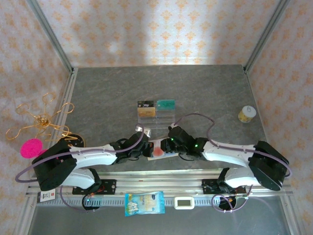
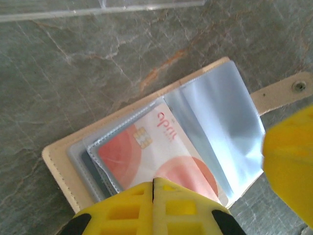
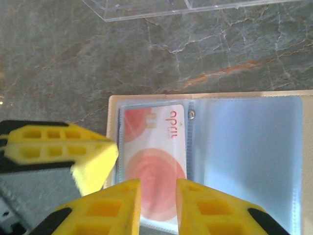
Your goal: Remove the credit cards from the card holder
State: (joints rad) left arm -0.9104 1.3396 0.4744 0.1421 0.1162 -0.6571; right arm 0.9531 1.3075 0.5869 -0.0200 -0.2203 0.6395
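The card holder (image 3: 112,112) lies open on the counter (image 3: 58,58), a red-and-white card (image 3: 154,147) sleeved in its left clear pocket; the left tool (image 2: 153,193) rests, jaws together, on the holder's near edge, and the right tool (image 3: 158,188) stands narrowly apart over the card's near end. The likely trouble is the slick sleeve — if the right tool catches plastic with the card, or the left's pin slips, the whole holder drags along.

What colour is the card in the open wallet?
The card is white with pale red circles, clearest from the right wrist.
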